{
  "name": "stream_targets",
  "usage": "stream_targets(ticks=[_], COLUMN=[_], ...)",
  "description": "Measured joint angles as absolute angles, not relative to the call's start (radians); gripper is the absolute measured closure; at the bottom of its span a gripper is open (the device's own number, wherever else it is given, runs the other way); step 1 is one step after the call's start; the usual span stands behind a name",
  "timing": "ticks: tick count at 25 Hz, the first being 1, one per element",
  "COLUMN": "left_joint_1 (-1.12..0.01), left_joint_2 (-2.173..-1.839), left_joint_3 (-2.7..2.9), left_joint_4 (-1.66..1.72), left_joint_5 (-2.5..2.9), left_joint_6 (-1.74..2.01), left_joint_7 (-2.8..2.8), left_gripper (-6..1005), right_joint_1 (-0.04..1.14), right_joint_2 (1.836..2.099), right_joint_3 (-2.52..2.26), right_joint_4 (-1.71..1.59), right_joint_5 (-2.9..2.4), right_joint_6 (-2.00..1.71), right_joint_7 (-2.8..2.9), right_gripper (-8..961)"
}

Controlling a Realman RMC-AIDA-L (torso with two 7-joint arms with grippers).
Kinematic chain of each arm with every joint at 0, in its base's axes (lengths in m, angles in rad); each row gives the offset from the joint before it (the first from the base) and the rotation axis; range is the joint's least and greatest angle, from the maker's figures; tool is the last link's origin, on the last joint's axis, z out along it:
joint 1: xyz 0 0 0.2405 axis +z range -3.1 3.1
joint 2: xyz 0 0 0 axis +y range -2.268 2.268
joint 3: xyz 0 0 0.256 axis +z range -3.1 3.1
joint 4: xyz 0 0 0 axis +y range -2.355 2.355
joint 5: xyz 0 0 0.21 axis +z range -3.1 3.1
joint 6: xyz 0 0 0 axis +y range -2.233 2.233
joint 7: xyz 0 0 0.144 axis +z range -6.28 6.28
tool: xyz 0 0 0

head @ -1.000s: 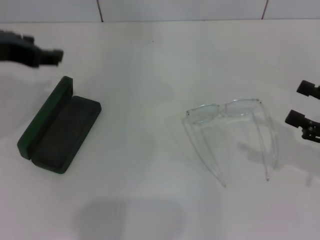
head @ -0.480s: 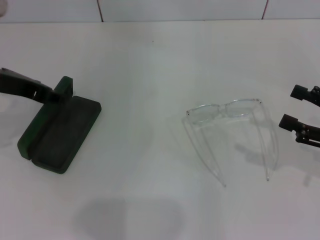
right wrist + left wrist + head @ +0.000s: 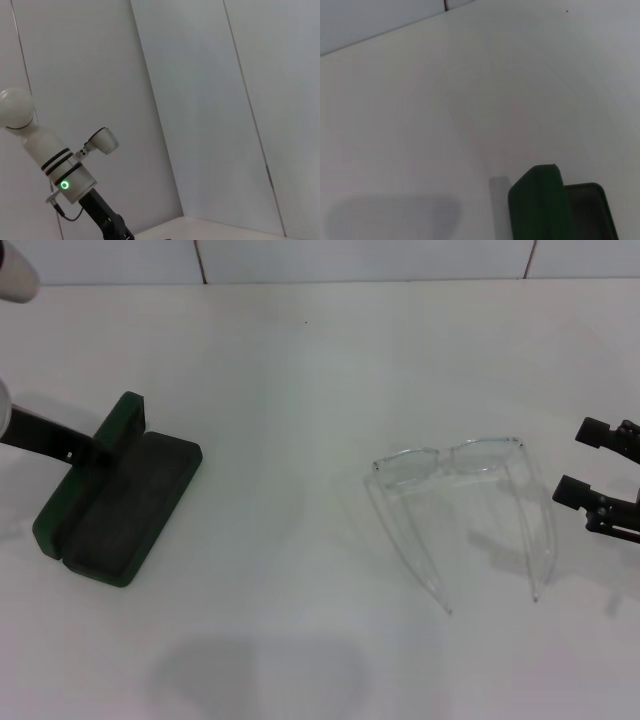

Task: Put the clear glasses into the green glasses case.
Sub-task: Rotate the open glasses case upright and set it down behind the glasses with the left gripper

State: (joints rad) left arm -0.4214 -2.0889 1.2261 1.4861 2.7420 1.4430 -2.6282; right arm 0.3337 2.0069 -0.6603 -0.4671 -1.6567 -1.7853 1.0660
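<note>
The green glasses case [image 3: 125, 505] lies open at the left of the white table, with its lid [image 3: 110, 435] raised along its far-left side. My left gripper [image 3: 98, 448] reaches in from the left edge and its tip is at that lid. The left wrist view shows the lid [image 3: 537, 205] and a strip of dark lining [image 3: 587, 212]. The clear glasses [image 3: 455, 465] sit right of centre, temples unfolded and pointing toward the front edge. My right gripper [image 3: 582, 462] is open just to the right of the glasses, apart from them.
The table [image 3: 300, 370] is white, with a tiled wall edge along the back. The right wrist view shows only walls, a bit of the table and my left arm [image 3: 62, 172] with a green light.
My left gripper has come down from behind the case to its lid. My right gripper has edged left toward the glasses. The glasses have not moved.
</note>
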Motion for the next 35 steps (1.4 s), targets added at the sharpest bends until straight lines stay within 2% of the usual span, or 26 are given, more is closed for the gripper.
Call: stream_targets(ticks=[2, 13, 24, 35], left_joint_1=[-0.421, -0.375, -0.358, -0.431], left_joint_2=[-2.089, -2.087, -2.087, -2.089], left_joint_3=[1.226, 1.238, 1.307, 1.500], left_joint_4=[1.485, 1.566, 1.687, 1.683], left_joint_5=[2.741, 2.594, 2.433, 2.488], left_joint_6=[1.446, 1.455, 1.472, 1.431], left_joint_7=[-2.637, -2.572, -2.348, -2.127], left_gripper=[358, 769, 796, 788], right_joint_1=[0.333, 0.325, 0.288, 0.204], right_joint_2=[2.007, 2.009, 2.002, 1.984], right_joint_3=[-0.661, -0.653, -0.646, -0.483], right_joint_4=[-0.466, -0.455, -0.438, -0.389], right_joint_5=[-1.657, -1.656, -1.614, -1.569], right_joint_6=[-1.785, -1.784, -1.813, -1.977], right_joint_7=[1.066, 1.062, 1.052, 0.987], right_gripper=[68, 68, 68, 68])
